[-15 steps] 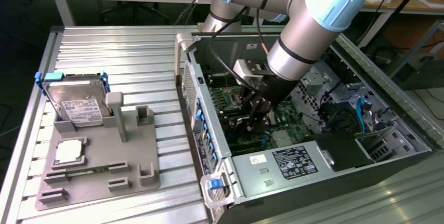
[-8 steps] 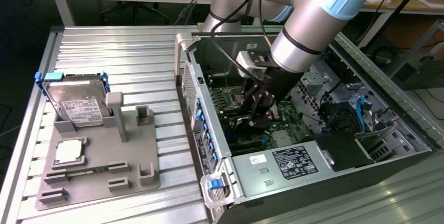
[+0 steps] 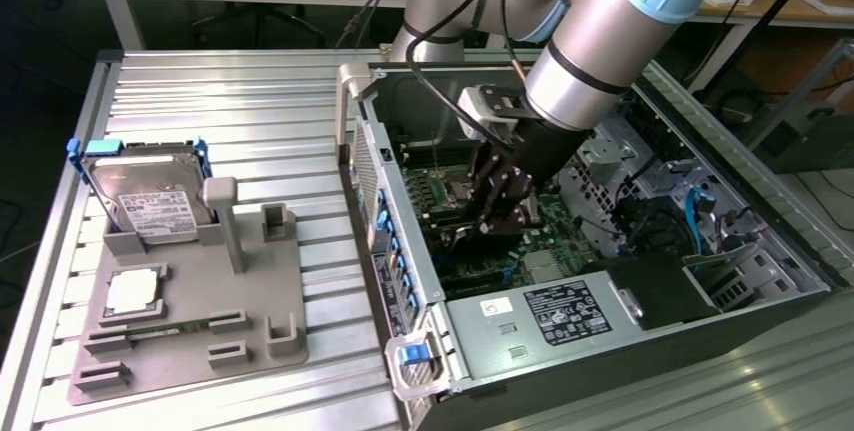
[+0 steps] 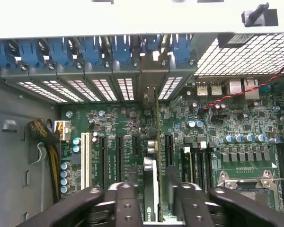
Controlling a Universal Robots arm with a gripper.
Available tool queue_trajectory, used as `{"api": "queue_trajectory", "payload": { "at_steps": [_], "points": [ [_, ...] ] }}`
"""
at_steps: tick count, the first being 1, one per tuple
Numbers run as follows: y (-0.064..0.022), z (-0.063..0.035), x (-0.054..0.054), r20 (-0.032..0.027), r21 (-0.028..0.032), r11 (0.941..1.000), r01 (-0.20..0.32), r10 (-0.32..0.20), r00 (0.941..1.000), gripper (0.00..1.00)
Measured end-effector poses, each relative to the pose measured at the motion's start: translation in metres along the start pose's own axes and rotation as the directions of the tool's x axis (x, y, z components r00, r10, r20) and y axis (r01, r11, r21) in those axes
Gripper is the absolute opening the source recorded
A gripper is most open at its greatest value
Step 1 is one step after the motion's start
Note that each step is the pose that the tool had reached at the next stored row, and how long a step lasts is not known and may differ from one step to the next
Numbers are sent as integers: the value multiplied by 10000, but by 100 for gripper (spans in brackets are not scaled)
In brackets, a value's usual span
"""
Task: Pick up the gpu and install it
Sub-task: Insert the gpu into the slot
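Note:
The gpu [image 4: 151,187] stands on edge in a motherboard [image 4: 118,123] slot, and I see it from above as a thin dark strip. Its metal bracket end [image 4: 150,94] sits against the row of rear slot covers under the blue clips [image 4: 92,49]. My gripper [image 4: 154,203] straddles the card, one black finger [image 4: 125,203] close along one face and the other finger [image 4: 184,203] a small gap off the opposite face. In the exterior view the gripper [image 3: 505,213] reaches down into the open computer case [image 3: 400,281] over the motherboard.
Left of the case in the exterior view, a grey fixture [image 3: 254,336] holds a silver hard drive [image 3: 147,196] with a white label and a small silver square part [image 3: 134,291]. Inside the case are the power supply [image 3: 561,316], cable bundles [image 4: 47,142] and the processor socket [image 4: 248,187].

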State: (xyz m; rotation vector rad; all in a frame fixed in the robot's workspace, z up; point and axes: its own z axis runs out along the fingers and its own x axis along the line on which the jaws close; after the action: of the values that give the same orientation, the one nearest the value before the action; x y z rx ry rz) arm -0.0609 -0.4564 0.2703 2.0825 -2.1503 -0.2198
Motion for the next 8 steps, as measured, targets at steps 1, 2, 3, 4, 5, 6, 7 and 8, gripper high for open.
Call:
{"api": "queue_trajectory", "payload": {
  "at_steps": [1, 2, 3, 4, 5, 6, 7, 8],
  "points": [
    [0, 0, 0, -3, 0, 10000, -1, 1, 10000, 32],
    [0, 0, 0, -4, 0, 10000, -1, 1, 10000, 26],
    [0, 0, 0, -4, 0, 10000, -1, 1, 10000, 26],
    [0, 0, 0, -4, 0, 10000, -1, 1, 10000, 20],
    [0, 0, 0, -3, 0, 10000, -1, 1, 10000, 20],
    [0, 0, 0, -3, 0, 10000, -1, 1, 10000, 20],
    [0, 0, 0, -3, 1, 10000, -1, 1, 10000, 20],
    [0, 0, 0, -3, 0, 10000, -1, 1, 10000, 20]
  ]
}}
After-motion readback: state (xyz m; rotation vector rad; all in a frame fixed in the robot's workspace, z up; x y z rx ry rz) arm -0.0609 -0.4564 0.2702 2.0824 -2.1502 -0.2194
